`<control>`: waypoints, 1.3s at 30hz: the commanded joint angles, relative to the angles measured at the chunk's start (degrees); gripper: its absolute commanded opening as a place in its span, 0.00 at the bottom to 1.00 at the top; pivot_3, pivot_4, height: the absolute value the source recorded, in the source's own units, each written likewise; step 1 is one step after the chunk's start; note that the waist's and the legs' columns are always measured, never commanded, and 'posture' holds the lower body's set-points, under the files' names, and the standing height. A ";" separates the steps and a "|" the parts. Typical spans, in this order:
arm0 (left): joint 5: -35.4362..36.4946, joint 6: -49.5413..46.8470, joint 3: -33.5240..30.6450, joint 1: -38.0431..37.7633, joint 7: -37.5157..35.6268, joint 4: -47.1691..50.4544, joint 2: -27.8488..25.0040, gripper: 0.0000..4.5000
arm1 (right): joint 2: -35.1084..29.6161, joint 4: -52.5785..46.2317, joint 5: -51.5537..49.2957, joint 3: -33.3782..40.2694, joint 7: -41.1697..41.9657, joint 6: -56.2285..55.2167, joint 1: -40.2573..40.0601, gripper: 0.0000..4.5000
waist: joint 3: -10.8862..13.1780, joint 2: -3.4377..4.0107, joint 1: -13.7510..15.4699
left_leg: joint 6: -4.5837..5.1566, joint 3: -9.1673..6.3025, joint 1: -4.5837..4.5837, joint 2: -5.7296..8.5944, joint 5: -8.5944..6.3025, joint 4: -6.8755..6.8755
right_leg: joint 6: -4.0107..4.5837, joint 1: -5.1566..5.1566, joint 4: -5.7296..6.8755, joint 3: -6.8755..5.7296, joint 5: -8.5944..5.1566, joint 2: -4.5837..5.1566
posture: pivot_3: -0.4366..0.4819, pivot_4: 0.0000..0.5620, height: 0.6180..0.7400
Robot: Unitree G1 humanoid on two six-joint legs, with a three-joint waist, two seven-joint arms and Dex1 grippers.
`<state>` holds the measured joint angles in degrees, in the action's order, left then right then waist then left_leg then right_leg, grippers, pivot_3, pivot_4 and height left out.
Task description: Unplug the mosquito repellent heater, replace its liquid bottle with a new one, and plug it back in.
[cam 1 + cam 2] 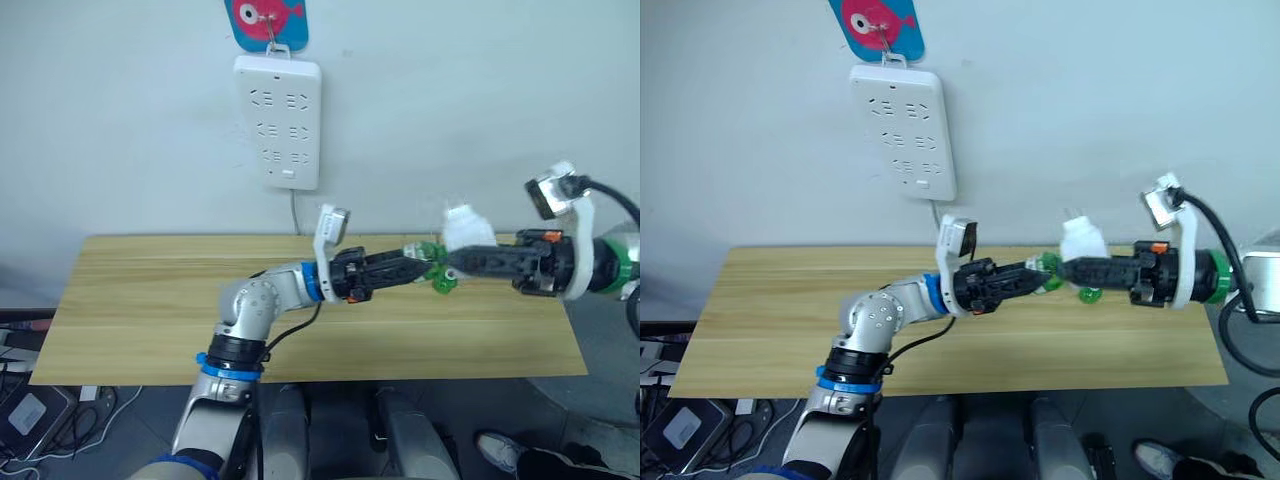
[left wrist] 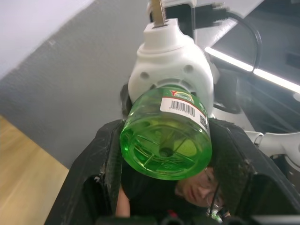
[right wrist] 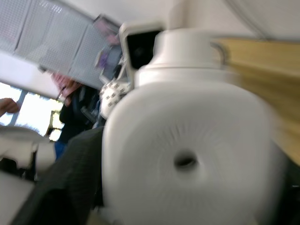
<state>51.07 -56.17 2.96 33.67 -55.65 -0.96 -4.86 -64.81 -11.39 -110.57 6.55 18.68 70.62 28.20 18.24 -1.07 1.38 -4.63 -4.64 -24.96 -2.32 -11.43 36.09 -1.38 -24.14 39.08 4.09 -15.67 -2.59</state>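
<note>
The mosquito repellent heater [image 1: 466, 228] is a white rounded unit held in the air over the right part of the table, unplugged, its prongs pointing up. My right gripper [image 1: 453, 262] is open around its body; the right wrist view shows its face with the round hole [image 3: 186, 161]. A green liquid bottle [image 2: 165, 140] sits in the heater's underside [image 2: 171, 61]. My left gripper [image 1: 420, 258] is shut on this bottle, one black finger [image 2: 101, 164] on each side. The two grippers meet tip to tip.
A white multi-socket power strip [image 1: 278, 120] hangs on the wall under a blue fish tag, its sockets free. A small green object [image 1: 443, 283] lies on the wooden table [image 1: 150, 300] just below the grippers. A person [image 2: 197, 187] shows behind the bottle.
</note>
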 commanded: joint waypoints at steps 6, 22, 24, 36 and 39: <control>2.73 -0.72 -1.41 2.84 1.35 -0.23 1.82 0.54 | -2.45 -7.24 -2.43 1.03 2.79 -1.64 -8.30 0.99 | 0.00 0.00 0.06 | 0.00 -0.01 0.01 0.00 0.00 0.00 | 0.00 0.01 0.01 -0.01 0.00 0.00 | 0.60 0.53 1.00; 2.29 -1.10 -2.44 3.74 -1.40 -2.39 -1.34 0.54 | -12.27 -6.15 3.55 23.63 10.15 5.81 -36.13 0.80 | -0.02 -0.01 0.02 | 0.00 0.01 0.00 0.07 0.01 0.06 | -0.11 0.06 -0.02 0.02 0.06 0.05 | 0.59 0.53 1.00; 2.60 -1.94 -2.22 3.61 -2.42 -2.12 -2.31 0.54 | -12.26 -1.38 10.23 22.52 11.44 3.59 -33.00 0.65 | -0.02 -0.01 -0.22 | -0.01 0.03 0.04 0.07 0.01 0.12 | -0.17 0.07 0.00 0.04 0.09 0.06 | 0.59 0.53 1.00; 3.27 -4.07 -1.31 4.34 -4.84 -1.40 -4.49 0.54 | 0.84 11.37 29.09 6.71 16.54 2.33 -6.03 0.00 | -0.03 0.01 -0.91 | 0.02 0.04 0.04 0.06 0.03 0.14 | -0.27 0.06 0.00 0.06 0.24 0.03 | 0.60 0.52 1.00; 3.31 -4.15 -1.48 4.27 -4.47 -1.53 -4.43 0.54 | 5.29 9.42 24.91 7.35 12.65 4.07 -4.41 0.00 | -0.03 0.01 -0.80 | 0.02 0.03 0.04 0.06 0.03 0.05 | -0.26 0.04 0.00 0.04 0.24 0.04 | 0.60 0.53 1.00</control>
<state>52.82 -60.50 1.82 37.14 -59.50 -4.55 -9.74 -59.98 0.14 -82.60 12.20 32.84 73.72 23.22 18.21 -1.06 0.58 -4.61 -4.61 -24.92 -2.26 -11.40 36.13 -1.63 -24.10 39.08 4.14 -15.43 -2.54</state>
